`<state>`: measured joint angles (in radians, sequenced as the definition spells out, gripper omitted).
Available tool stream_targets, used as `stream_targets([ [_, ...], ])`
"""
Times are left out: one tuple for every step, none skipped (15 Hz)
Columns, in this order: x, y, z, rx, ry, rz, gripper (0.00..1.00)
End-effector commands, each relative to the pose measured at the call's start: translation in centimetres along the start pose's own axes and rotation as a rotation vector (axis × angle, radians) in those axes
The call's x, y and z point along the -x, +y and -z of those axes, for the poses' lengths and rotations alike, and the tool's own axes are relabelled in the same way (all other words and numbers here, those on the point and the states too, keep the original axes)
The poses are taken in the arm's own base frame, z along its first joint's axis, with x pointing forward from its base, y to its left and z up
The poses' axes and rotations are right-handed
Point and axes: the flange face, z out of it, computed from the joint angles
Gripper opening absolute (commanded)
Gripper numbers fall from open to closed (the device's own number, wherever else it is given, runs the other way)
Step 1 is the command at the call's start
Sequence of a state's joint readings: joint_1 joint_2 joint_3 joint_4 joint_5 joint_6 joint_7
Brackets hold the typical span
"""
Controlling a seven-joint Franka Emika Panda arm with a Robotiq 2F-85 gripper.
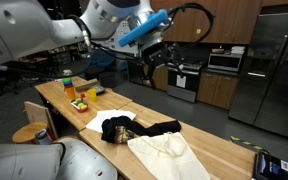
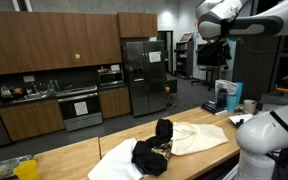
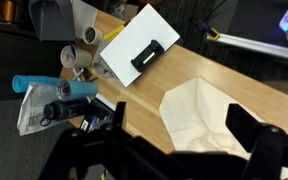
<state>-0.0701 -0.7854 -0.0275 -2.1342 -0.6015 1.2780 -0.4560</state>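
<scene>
My gripper (image 3: 182, 125) is open and empty, held high above a long wooden table (image 1: 219, 150). In the wrist view a cream cloth (image 3: 199, 108) lies flat on the wood straight below the two black fingers. In both exterior views the gripper (image 1: 156, 52) (image 2: 212, 52) hangs well above the table. A black garment (image 1: 136, 129) (image 2: 152, 150) lies bunched in the middle, between a white cloth (image 1: 97, 122) (image 2: 109, 165) and the cream cloth (image 1: 169, 155) (image 2: 199, 138).
A white board with a black handle (image 3: 139, 48), pale cups (image 3: 84, 40) and blue tumblers (image 3: 44, 95) lie near one table end. A stack of multicoloured cups (image 1: 68, 76) and yellow items (image 1: 79, 103) stand at the far end. Kitchen cabinets and a fridge (image 2: 144, 75) stand behind.
</scene>
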Motion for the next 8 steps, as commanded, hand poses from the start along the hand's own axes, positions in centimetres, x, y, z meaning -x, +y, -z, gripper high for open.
stream_targets([
  [3.0, -4.9, 3.1, -0.066, -0.017, 0.152, 1.0],
  [3.5, -6.0, 3.3, -0.132, -0.001, 0.166, 1.0],
  [2.6, -5.2, 2.9, -0.06, -0.014, 0.124, 1.0],
  [3.1, -6.1, 3.2, -0.087, -0.007, 0.147, 1.0],
  [3.4, -6.5, 3.3, -0.097, -0.001, 0.159, 1.0],
  [3.4, -6.5, 3.3, -0.103, 0.002, 0.162, 1.0],
  [3.4, -6.3, 3.2, -0.109, 0.001, 0.161, 1.0],
  [3.4, -6.2, 3.0, -0.113, -0.001, 0.16, 1.0],
])
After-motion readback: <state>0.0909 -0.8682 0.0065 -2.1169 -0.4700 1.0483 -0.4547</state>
